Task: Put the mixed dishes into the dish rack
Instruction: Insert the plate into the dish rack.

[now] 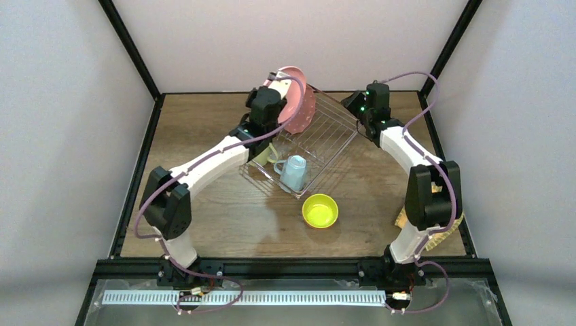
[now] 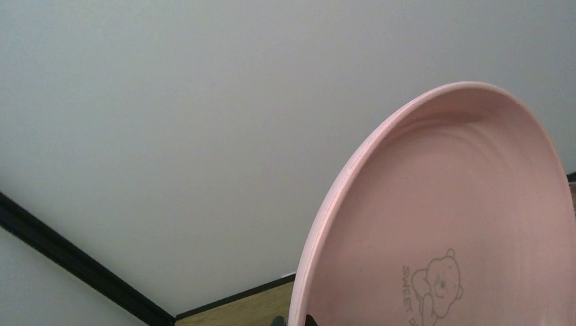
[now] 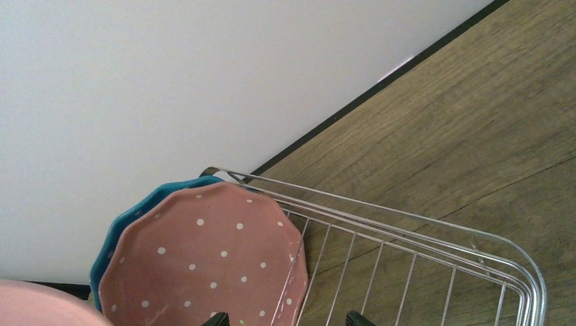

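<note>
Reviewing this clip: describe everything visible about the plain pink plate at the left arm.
The pink plate is round, smooth and matte, plastic-looking, with a raised rim and faint rings inside. A line-drawn bear with "SWEET" lettering is printed on its face, partly cut off. It stands tilted nearly on edge over the far end of the dish rack. The left gripper appears to hold its lower rim; its fingers barely show.

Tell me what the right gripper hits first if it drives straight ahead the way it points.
Most likely the rack wires just ahead of the open right gripper, beside the edge of the dotted pink plate standing in it. Depth is unclear, so the plate's rim might come first.
</note>
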{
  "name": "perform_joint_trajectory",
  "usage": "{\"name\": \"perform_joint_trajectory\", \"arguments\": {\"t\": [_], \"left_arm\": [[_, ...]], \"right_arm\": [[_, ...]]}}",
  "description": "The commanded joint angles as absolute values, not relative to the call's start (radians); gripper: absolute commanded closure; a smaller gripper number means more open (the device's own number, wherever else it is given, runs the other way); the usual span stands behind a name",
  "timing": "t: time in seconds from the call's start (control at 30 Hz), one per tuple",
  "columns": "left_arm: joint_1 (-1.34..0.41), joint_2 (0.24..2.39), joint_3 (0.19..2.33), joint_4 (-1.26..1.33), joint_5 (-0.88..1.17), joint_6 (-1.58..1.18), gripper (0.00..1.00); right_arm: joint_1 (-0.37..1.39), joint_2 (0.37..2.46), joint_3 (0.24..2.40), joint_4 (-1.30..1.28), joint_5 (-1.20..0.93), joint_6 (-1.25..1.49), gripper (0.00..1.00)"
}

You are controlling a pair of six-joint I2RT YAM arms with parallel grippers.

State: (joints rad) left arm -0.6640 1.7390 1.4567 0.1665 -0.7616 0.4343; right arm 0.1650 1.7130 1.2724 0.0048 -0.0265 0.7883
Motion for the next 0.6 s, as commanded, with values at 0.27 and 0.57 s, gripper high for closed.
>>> {"name": "perform_joint_trajectory", "arguments": {"t": [0.27, 0.57], "left_arm": [[-0.731, 1.896, 1.517, 0.307, -0.823, 0.548, 0.97], [-0.766, 1.995, 1.543, 0.358, -0.9, 0.58, 0.97]], "right_arm": [[0.161, 1.746, 1.308, 0.05, 0.018, 0.768, 0.02], [0.161, 1.758, 1.303, 0.067, 0.015, 0.767, 0.02]]}}
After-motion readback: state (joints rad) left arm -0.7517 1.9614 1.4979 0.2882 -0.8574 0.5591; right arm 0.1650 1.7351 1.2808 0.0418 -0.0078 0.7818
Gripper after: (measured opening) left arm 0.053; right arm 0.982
